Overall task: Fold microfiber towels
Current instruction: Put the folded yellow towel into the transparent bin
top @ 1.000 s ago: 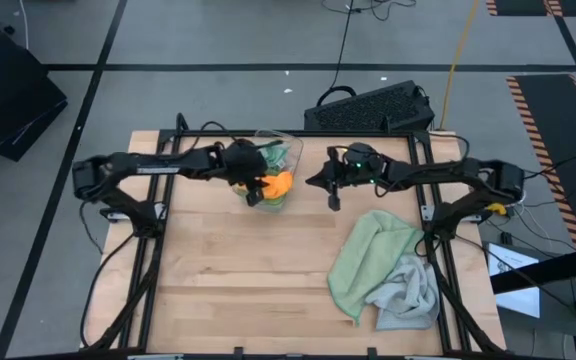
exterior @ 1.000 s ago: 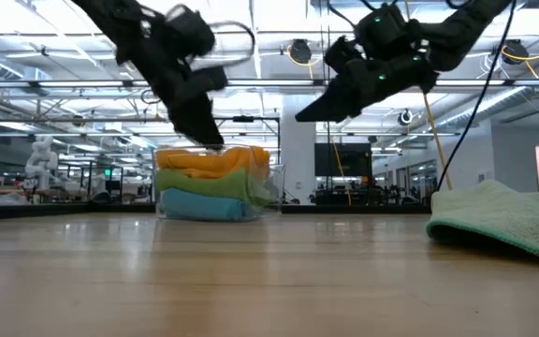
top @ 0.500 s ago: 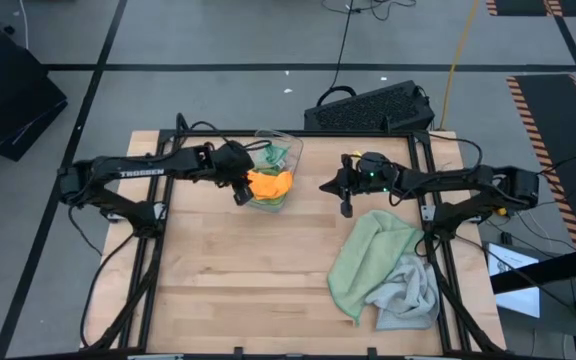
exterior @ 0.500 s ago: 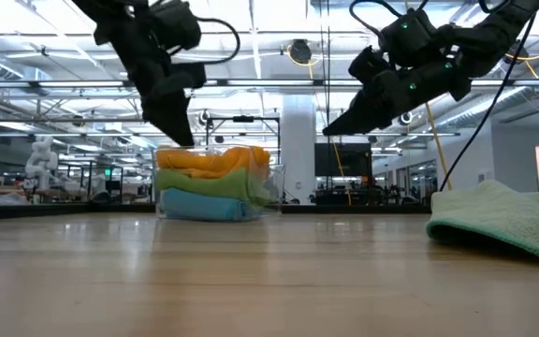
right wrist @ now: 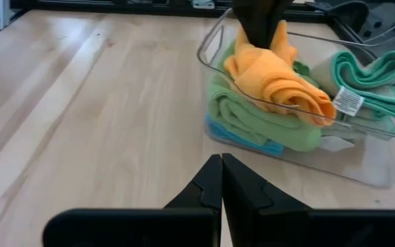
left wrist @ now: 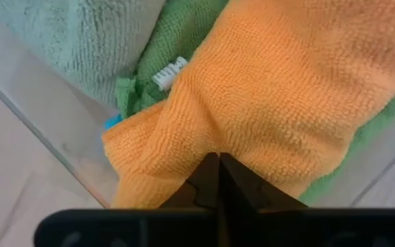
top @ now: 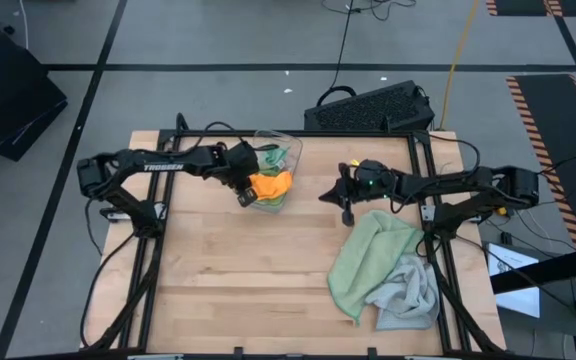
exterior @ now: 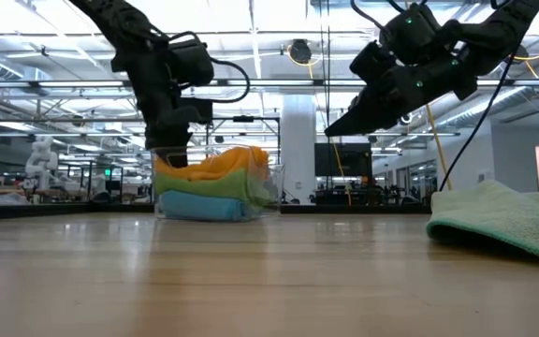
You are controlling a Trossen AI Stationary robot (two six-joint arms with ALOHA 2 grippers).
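High view | left pincer (top: 245, 190) pinching orange towel (top: 271, 184) edge | right pincer (top: 345, 212) closed, aloft

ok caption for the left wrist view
Left gripper shut on the orange towel in the clear bin.

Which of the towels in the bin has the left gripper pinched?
The orange towel, top of the stack in the bin. The left gripper is shut on its edge; the green and blue towels lie untouched beneath.
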